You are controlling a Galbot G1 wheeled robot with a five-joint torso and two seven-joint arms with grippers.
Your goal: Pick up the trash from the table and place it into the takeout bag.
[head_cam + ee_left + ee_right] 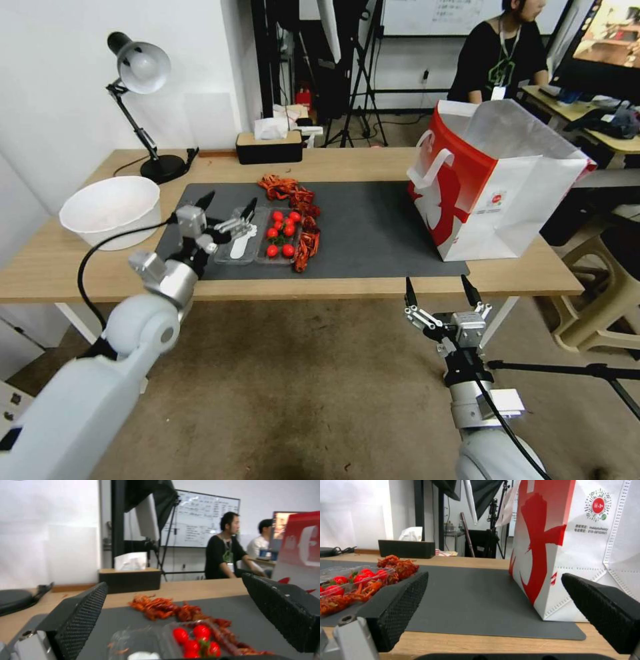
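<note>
Right wrist view, takeout bag (583,545) red QR logo, tiny unreadable print, right tool (493,605) spread, left tool (227,207) spread.

I see my right gripper (493,597) with its fingers spread wide at the table (480,643) edge. Ahead the takeout bag (573,542) stands on the grey mat (470,597), red scraps (400,566) off to one side.

glossy white arms, silver wrists, black cables, black textured fingers (398,600) (dimpled pads)
</note>
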